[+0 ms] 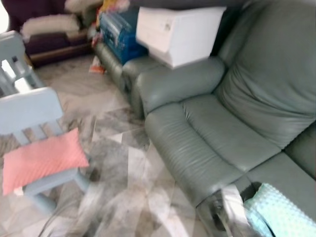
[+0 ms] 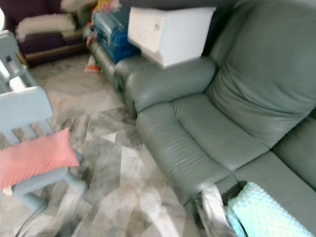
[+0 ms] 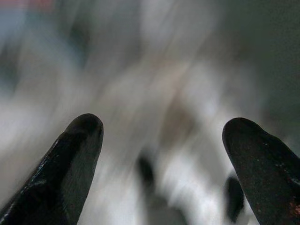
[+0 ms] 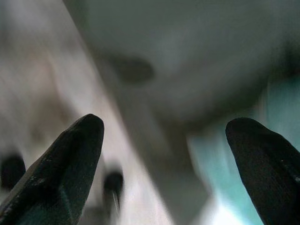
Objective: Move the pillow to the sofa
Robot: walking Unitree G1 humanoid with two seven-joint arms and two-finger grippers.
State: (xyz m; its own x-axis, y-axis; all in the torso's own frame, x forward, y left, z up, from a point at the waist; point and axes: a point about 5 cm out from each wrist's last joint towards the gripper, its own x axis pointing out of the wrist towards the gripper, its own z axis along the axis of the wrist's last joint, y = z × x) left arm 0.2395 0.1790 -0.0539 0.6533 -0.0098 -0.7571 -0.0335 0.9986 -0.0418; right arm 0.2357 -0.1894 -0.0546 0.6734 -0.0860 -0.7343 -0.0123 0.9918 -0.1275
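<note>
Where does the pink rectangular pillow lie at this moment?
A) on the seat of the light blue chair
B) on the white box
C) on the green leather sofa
A: the pink rectangular pillow rests on the seat of the light blue chair, apart from the green leather sofa.

Left gripper (image 3: 161,164) and right gripper (image 4: 164,164): fingers spread wide.

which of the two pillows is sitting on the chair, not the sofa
The pink pillow, lying on the light blue chair at the robot's left. The mint pillow rests on the grey sofa instead.
</note>
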